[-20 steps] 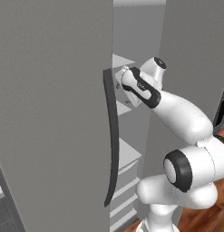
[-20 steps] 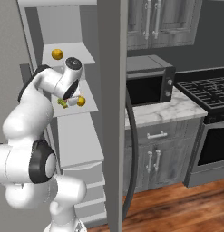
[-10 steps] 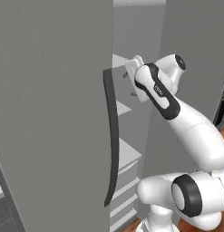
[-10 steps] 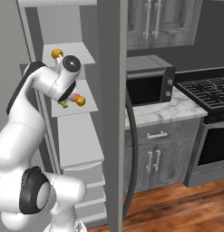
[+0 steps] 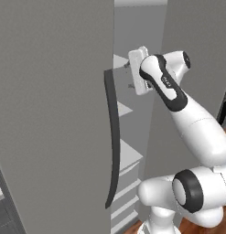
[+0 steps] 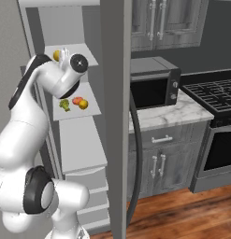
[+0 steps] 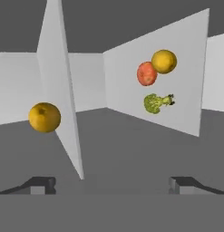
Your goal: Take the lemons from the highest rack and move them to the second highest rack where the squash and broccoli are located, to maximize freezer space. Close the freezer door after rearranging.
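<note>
One lemon (image 6: 56, 55) lies on the highest rack (image 6: 84, 48) of the open freezer; in the rolled hand view this lemon (image 7: 44, 117) is at the left, beside that rack's edge (image 7: 63, 99). A second lemon (image 7: 164, 61) lies on the second highest rack (image 7: 186, 108), touching a reddish squash (image 7: 147, 74), with the broccoli (image 7: 155, 103) close by. Seen from the right base, the broccoli (image 6: 65, 104), squash (image 6: 76, 100) and lemon (image 6: 83, 104) lie together there. My gripper (image 7: 112, 185) is open and empty, level with the top rack, still short of the lemon there (image 6: 65, 52).
The freezer door (image 5: 50, 114) stands open at the left with its long dark handle (image 5: 113, 137), close to my forearm. The other door (image 6: 114, 116) stands edge-on to the right of the shelves. Beyond it are a microwave (image 6: 152, 81), a marble counter (image 6: 163, 114) and a stove (image 6: 210, 88).
My hand has risen from the second highest rack, beside the produce, to the level of the top rack. The lemon by the squash has stayed put.
</note>
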Motion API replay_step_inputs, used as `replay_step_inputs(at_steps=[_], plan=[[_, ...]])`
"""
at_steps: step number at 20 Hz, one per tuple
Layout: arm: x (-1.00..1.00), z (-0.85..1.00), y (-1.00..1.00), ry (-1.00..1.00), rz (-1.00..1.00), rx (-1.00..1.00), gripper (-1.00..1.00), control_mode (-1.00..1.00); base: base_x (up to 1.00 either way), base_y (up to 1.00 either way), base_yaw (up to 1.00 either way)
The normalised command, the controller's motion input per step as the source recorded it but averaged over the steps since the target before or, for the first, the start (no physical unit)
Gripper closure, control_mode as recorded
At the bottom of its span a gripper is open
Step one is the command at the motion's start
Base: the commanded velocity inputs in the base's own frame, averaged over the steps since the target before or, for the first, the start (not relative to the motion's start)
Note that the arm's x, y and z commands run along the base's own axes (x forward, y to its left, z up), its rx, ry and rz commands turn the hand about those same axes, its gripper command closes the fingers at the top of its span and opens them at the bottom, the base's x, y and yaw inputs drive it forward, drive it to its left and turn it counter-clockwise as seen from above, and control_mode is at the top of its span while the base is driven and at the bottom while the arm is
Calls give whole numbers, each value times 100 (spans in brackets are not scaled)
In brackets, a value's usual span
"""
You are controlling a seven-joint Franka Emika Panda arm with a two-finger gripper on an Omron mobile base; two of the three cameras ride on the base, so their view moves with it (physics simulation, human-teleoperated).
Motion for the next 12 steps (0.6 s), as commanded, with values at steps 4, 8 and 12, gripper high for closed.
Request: replay_step_inputs(at_steps=[4, 8, 12], plan=[[14, 43, 11, 0, 0, 9, -100, -100, 0, 0, 0], [15, 36, 20, 2, 0, 0, -100, -100, 0, 0, 0], [23, 32, 26, 14, 0, 0, -100, -100, 0, 0, 0]])
